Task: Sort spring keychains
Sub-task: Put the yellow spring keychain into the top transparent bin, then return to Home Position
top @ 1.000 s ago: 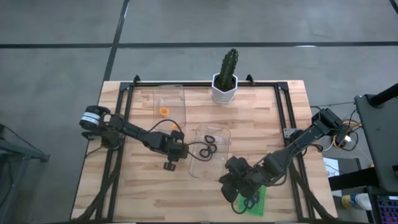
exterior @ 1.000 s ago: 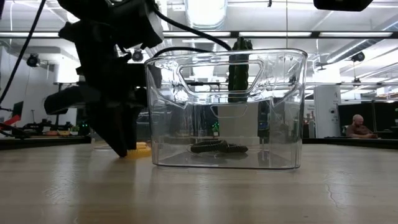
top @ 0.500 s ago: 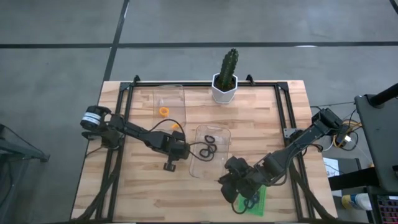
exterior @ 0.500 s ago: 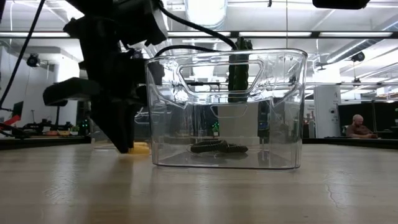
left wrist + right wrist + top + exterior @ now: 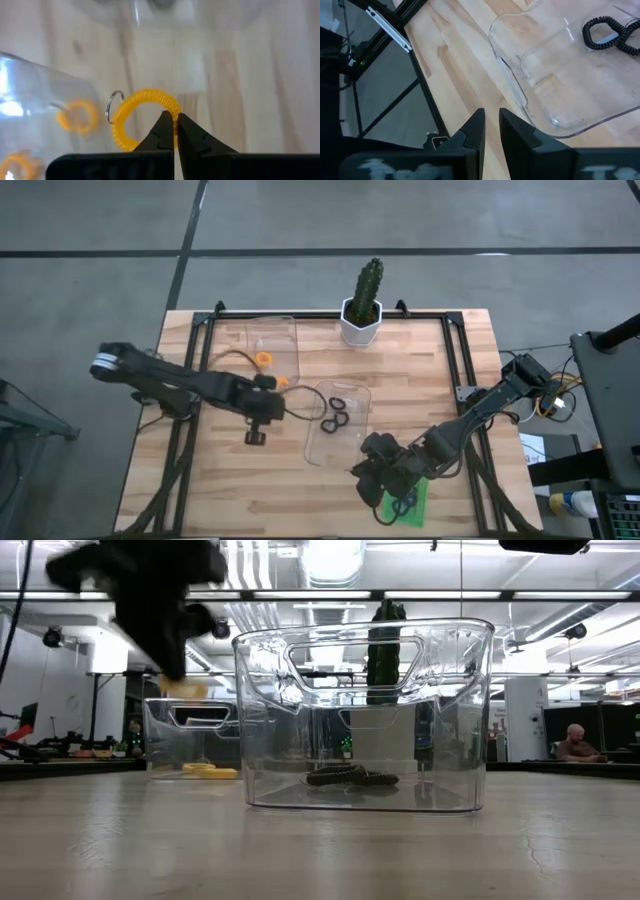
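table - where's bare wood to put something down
Bare wood: the front left of the table, below the left tool, and the back right, between the cactus pot and the right arm. Crowded: the centre, with two clear trays, and the green tray under the right tool.

A potted cactus (image 5: 362, 308) stands behind one of two trays (image 5: 337, 424) (set diagonally).
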Controlling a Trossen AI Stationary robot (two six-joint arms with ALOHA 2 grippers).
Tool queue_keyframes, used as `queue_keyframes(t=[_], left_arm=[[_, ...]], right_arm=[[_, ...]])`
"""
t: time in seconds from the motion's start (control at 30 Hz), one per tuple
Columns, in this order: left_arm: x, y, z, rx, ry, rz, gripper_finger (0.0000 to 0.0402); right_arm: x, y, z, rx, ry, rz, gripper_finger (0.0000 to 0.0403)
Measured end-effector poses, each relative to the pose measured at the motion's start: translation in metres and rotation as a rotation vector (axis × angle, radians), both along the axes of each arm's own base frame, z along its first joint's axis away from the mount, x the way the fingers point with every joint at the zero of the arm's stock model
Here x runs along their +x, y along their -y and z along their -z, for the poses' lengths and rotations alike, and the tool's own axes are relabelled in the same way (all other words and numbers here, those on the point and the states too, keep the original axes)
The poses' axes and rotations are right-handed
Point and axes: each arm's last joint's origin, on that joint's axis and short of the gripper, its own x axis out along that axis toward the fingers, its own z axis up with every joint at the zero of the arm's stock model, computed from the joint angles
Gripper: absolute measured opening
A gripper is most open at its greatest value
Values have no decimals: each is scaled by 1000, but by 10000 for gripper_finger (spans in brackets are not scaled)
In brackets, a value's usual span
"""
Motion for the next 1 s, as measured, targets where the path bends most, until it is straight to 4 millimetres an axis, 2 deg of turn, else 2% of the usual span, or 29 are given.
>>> queue_keyframes(t=[0.13, 0.23, 0.33, 0.43, 0.53, 0.6, 0.67, 0.8, 1.0], left_arm=[[-19, -12, -34, 58, 176, -87, 0], [-25, -32, -45, 101, 247, -176, 0], [-22, -61, -43, 78, 234, -267, 0], [-17, -101, -27, -32, 175, -399, 6], [-20, -134, -17, -89, 139, -536, 31], [-23, -147, -15, -91, 137, -593, 55], [-25, -153, -17, -91, 164, -615, 78], [-29, -150, -31, -110, 243, -575, 111], [-44, -139, -57, -221, 379, -650, 120]], right_arm=[[1, 2, 0, -10, -1, -2, 52], [3, 5, 0, -20, 0, 2, 52], [7, 11, 0, -30, 2, 10, 52], [11, 17, 0, -38, 7, 22, 52], [17, 24, -2, -26, 22, 41, 52], [19, 27, -2, -22, 28, 53, 52], [21, 31, -2, -30, 27, 57, 52], [24, 39, -4, -34, 33, 70, 52], [25, 54, -19, -95, 84, 44, 52]])
